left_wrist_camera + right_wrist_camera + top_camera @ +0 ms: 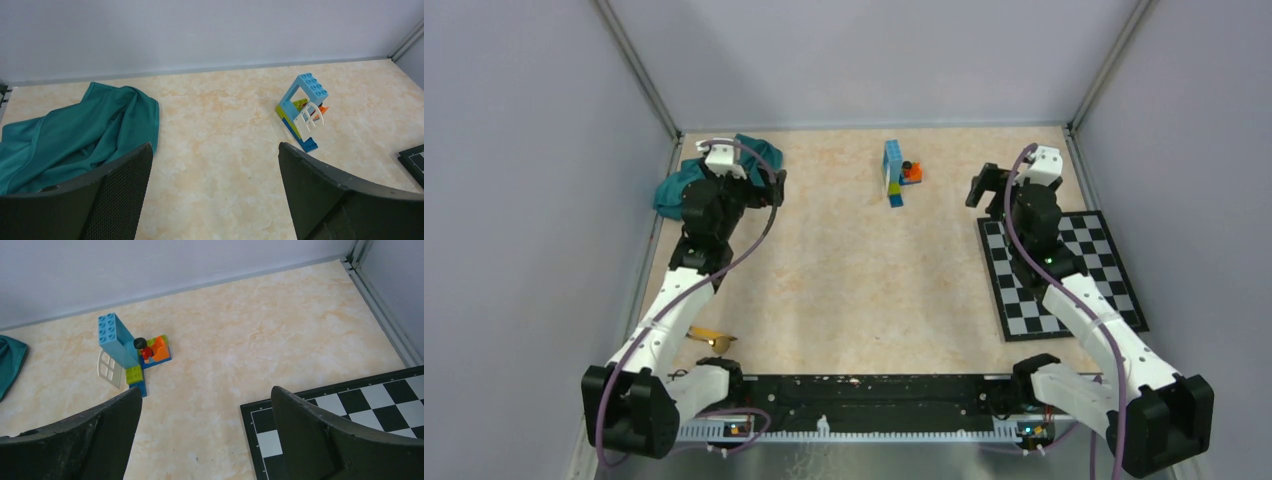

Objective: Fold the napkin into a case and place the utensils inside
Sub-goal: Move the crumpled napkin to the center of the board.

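Two arms stretch away from the near edge over the beige marbled surface (854, 270). Far to the left, the teal-green napkin (674, 190) lies crumpled in the back corner, bunched against the side wall and not folded into any neat shape. Nearer, close to the base of the left arm (669, 300), a golden-yellow utensil (704, 333) with a rounded end lies flat on the surface, well apart from the napkin; I cannot tell whether more pieces lie with it. The left jaws hang just beside the napkin's right edge, spread wide and gripping nothing. At the back middle stands a small build of toy blocks (896, 175): a light-blue frame upright, with orange and green pieces at its foot. To its right, the right arm (1089, 305) holds its jaws above bare surface, likewise spread wide with nothing between them. Under that arm, on the right side, the black-and-white checkerboard mat (1109, 265) lies flat, its far-left corner just beside the right jaws.
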